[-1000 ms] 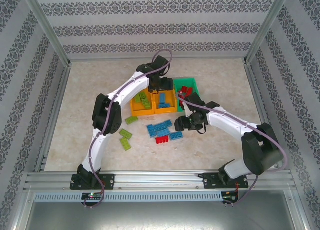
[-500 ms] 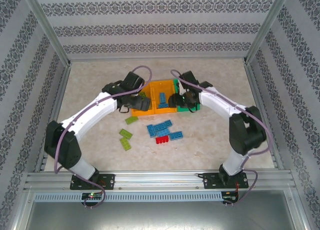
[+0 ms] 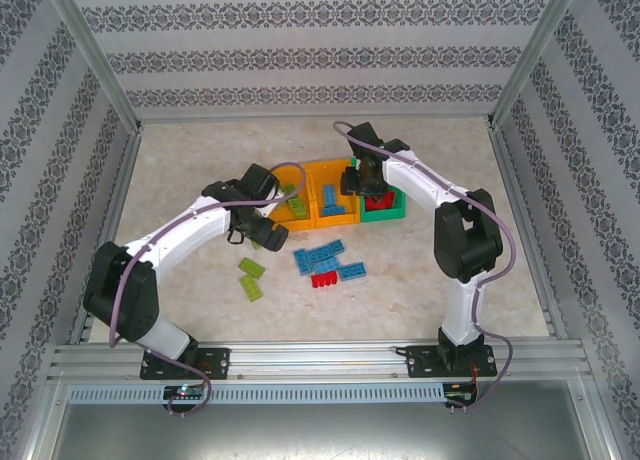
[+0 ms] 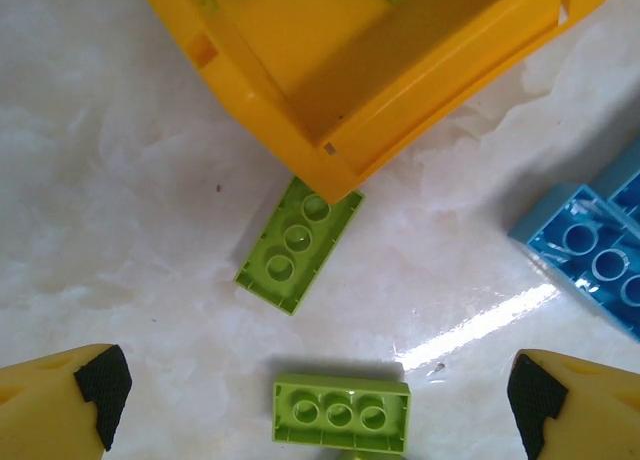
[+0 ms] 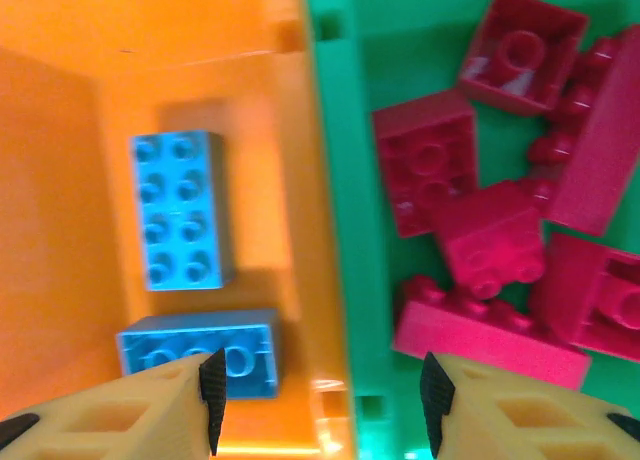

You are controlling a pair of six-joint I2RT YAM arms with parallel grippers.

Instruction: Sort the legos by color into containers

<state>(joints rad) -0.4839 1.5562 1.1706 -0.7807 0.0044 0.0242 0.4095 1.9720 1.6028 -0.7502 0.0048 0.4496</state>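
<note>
Marbled tabletop (image 3: 200,160), picking step: left gripper (image 4: 315,385) hovers, jaws spread, above lime brick (image 4: 341,413); next, lower and pinch. Right gripper (image 5: 323,385) jaws half open, empty.

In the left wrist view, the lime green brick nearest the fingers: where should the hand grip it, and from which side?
From straight above: the lime green brick lies flat, studs down, clear of the orange bin. Grip its two long side walls, across the narrow width. The open left hand spans its length, so a quarter wrist turn probably helps.
</note>
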